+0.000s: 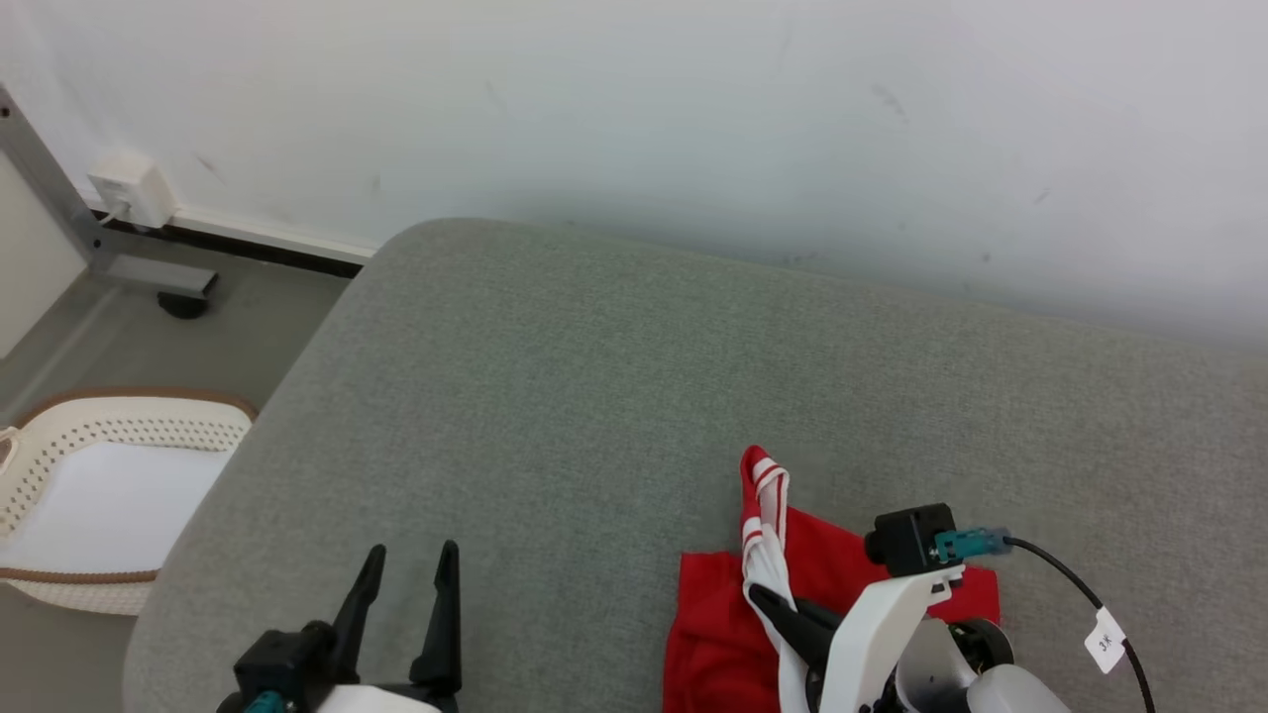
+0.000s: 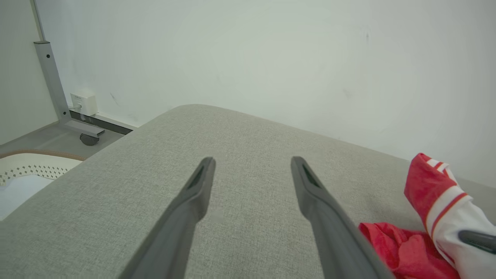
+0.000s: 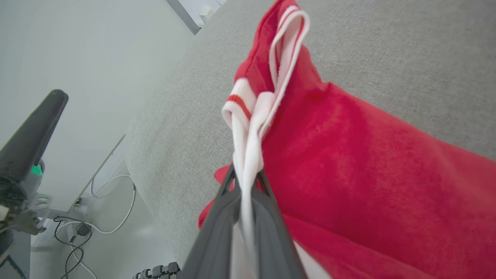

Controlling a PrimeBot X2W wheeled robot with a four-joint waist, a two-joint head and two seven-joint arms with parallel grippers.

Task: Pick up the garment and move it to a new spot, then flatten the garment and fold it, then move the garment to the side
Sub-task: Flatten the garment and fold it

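The garment [image 1: 723, 624] is red with white striped trim and lies bunched at the near right of the grey cushioned surface [image 1: 594, 396]. My right gripper [image 1: 768, 601] is shut on its white trim, which stands up in a fold above the red cloth. In the right wrist view the trim of the garment [image 3: 348, 162] runs pinched between the fingers of my right gripper [image 3: 246, 176]. My left gripper [image 1: 411, 560] hovers open at the near left, nothing between its fingers. Seen from the left wrist, my left gripper [image 2: 252, 162] points over bare cushion, the garment [image 2: 426, 217] off to its right.
A white perforated laundry basket [image 1: 59, 475] with a brown rim sits on the floor left of the cushion. A grey metal frame leg [image 1: 59, 208] and a white wall box [image 1: 134, 188] stand at the back left. A black cable with a tag [image 1: 1105, 639] trails from my right wrist.
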